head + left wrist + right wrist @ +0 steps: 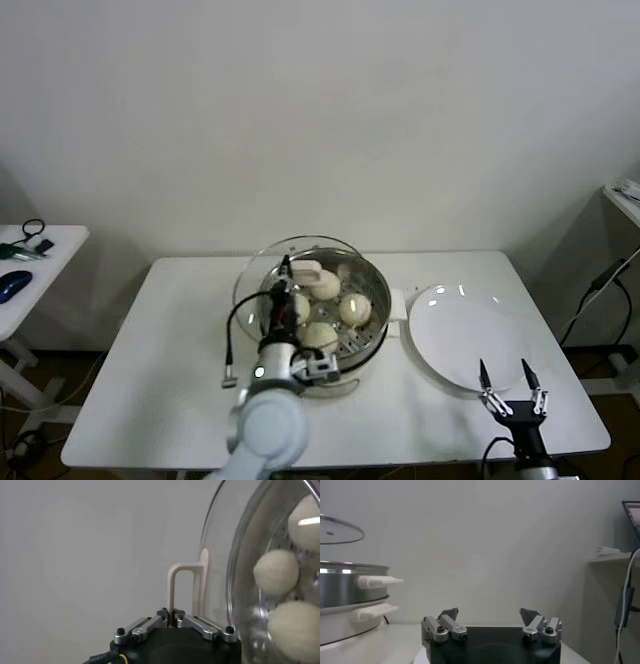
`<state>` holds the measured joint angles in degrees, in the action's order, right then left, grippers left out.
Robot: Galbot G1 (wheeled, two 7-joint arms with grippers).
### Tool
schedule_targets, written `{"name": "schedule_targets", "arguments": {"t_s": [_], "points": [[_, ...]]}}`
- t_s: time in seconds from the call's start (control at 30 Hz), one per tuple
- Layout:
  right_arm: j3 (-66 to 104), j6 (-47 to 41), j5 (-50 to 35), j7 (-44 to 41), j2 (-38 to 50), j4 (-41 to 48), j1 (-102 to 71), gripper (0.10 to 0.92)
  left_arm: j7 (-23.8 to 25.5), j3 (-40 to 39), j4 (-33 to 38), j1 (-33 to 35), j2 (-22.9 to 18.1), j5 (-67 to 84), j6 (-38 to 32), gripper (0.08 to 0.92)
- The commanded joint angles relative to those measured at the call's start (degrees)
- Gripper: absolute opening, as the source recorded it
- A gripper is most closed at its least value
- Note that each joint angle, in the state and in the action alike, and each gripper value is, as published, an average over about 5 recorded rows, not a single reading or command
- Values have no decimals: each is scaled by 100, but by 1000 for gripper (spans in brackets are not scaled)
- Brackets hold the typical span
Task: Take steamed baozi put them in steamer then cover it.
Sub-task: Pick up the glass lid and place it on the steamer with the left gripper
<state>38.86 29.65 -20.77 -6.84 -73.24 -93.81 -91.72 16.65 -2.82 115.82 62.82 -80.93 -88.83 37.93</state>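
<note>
The steel steamer (372, 330) stands mid-table with several cream-white baozi (355, 308) on its perforated tray. My left gripper (289, 272) is shut on the white handle (308, 271) of the glass cover (256, 283). It holds the cover just above the pot, offset toward its left and far side. In the left wrist view the gripper (172, 613) pinches the handle (184, 577) beside the cover glass (220, 555), with baozi (276, 572) behind it. My right gripper (510, 385) is open and empty at the front right, and shows open in its wrist view (490, 614).
An empty white plate (465, 335) lies right of the steamer, just beyond the right gripper. The steamer (342, 587) and raised cover (337, 530) show in the right wrist view. A side table (50, 250) with a blue mouse (14, 285) stands left, and a shelf (622, 200) right.
</note>
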Motion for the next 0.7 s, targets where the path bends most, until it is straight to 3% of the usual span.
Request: {"name": "schedule_targets", "arguments": {"t_s": [0.03,0.7], "points": [[3,36,-55,8,10,43,16,823,110,-530,-779,-356,-835,-703,121,144],[15,99,-61,37,-27,75,-2,823,-110,-321,-1204,-249,-635,-709,78,144]]}}
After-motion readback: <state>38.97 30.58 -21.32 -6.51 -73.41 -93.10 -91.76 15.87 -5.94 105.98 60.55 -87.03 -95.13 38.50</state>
